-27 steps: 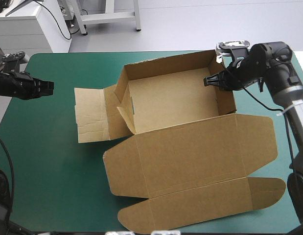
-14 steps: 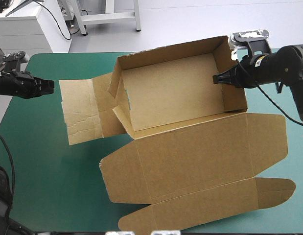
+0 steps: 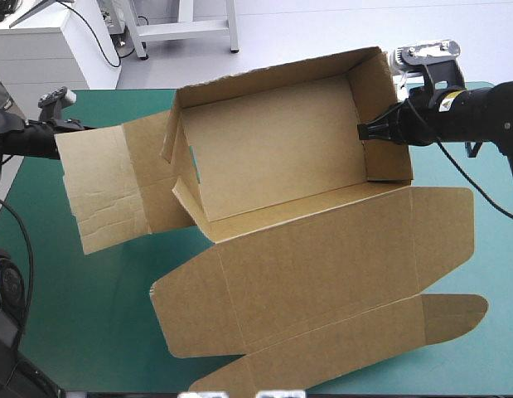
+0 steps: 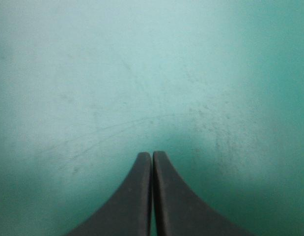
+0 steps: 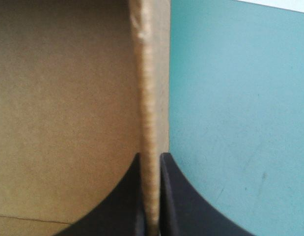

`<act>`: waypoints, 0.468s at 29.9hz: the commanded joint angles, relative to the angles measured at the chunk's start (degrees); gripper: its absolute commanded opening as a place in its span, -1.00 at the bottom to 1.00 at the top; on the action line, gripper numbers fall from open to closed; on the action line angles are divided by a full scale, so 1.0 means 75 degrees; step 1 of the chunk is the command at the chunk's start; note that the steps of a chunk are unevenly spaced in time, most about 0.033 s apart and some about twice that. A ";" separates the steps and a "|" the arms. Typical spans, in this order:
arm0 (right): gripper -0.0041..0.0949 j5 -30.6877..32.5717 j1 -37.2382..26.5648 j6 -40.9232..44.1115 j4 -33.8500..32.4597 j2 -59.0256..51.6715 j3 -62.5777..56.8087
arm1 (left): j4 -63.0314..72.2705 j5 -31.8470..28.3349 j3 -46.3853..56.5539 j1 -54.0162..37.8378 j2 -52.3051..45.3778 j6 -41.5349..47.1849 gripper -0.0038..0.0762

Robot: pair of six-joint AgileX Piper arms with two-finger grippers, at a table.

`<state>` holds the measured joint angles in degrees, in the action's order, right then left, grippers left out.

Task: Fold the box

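Brown board covers the middle of the desk (image 3: pixel 82 323) in the high view. The box (image 3: pixel 273 157) is an open tray toward the far edge, tilted. Its lid (image 3: pixel 322 257) spreads toward the near edge, and a loose side flap (image 3: pixel 103 195) reaches out to the left. The right gripper (image 3: pixel 364 131) pinches the tray's right wall (image 3: pixel 387 124). The left arm (image 3: pixel 24 139) comes in at the left edge, its tip hidden behind that flap.

Left wrist view: the left gripper (image 4: pixel 152 155) is pressed together on nothing, over bare teal-green cover (image 4: pixel 142 73).

Right wrist view: the right gripper's black fingers (image 5: pixel 183 201) clamp the wall's top edge, with the tray's inside on one side and the cover on the other.
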<state>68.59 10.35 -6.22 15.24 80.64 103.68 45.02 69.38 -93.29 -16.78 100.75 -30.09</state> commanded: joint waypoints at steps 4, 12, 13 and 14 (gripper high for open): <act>-0.96 -0.1154 -0.0057 -0.0061 0.0246 0.0036 0.0242 | 0.1161 0.0611 -0.0178 0.1118 -0.0384 -0.0313 -0.92; -0.96 -0.1787 -0.0057 0.0257 -0.0031 0.0629 0.0242 | 0.1832 0.0387 -0.0178 0.2320 -0.0778 -0.0270 -0.92; -0.96 -0.1864 -0.0057 0.0275 -0.0082 0.0698 0.0255 | 0.1846 0.0335 -0.0178 0.2333 -0.0852 -0.0180 -0.92; -0.96 -0.1899 -0.0057 0.0378 -0.0183 0.0755 0.0253 | 0.1866 0.0300 -0.0178 0.2373 -0.0898 -0.0113 -0.92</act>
<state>59.93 10.35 -5.34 14.15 87.52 103.76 53.78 70.18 -93.29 0.03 98.11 -32.08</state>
